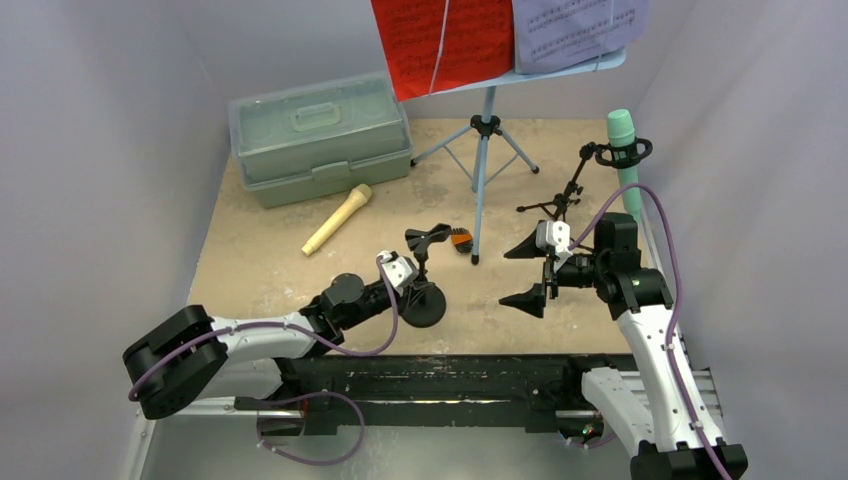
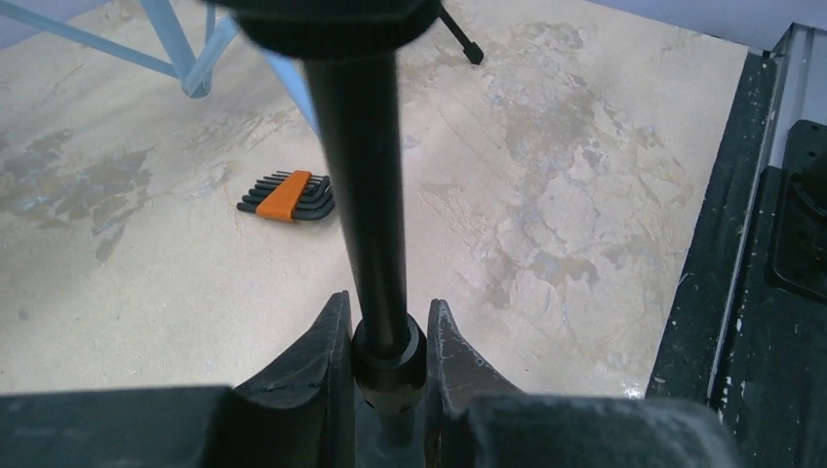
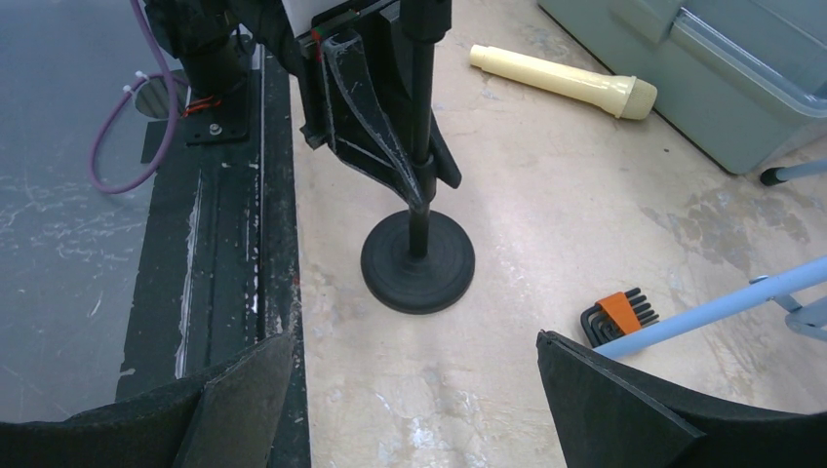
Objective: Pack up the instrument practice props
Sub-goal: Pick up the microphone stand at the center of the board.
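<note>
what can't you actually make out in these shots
1. Top external: the red sheet and the purple sheet run off the top edge, and their notes are too small to read.
2. Top external: the case has its lid shut, so its contents are unseen.
3. Left wrist: the mic holder, gripped by the left end effector, has its top blurred and cut off.
4. Right wrist: the hex keys are partly hidden by the blue rack leg.

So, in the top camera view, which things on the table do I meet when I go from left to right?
First the pale green case → tan microphone → round-base mic holder → hex key set → teal microphone. The music rack and tripod holder span several, so left out.
</note>
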Available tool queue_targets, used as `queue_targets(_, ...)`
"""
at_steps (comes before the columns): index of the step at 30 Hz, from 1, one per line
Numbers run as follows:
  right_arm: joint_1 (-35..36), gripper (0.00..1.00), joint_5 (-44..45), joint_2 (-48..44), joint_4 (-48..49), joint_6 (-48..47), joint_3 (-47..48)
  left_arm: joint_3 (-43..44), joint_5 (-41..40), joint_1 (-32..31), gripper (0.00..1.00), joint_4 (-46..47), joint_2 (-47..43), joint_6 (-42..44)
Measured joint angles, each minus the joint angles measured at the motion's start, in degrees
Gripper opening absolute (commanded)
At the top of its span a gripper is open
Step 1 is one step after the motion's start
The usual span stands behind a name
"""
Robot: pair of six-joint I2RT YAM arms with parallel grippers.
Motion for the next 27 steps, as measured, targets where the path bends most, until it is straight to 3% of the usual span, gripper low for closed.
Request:
queue_targets(6, 0.0, 0.99, 0.02, 0.0, -0.35, -0.48, 0.0, 0.07, -3.37, 0.02, 0.0, -2.82, -2.62, -4.13)
queue_targets(15, 1.25, 0.99, 0.2, 6.8, -5.33, -6.38, 1.4, 0.07, -5.01, 0.13, 0.0, -6.08, -11.34, -21.66)
queue_targets(20, 6.19, 0.99, 1.4, 14.12, -7.13, -8.04, 3.48, 0.04, -5.16, 0.13, 0.0, -3.13, -9.68, -30.91)
queue_targets(27, 8.63, 0.99, 2.64, 14.56, -5.2, -5.46, 3.45, 0.13, -5.9, -1.38, 0.0, 4.24, -3.48, -37.29)
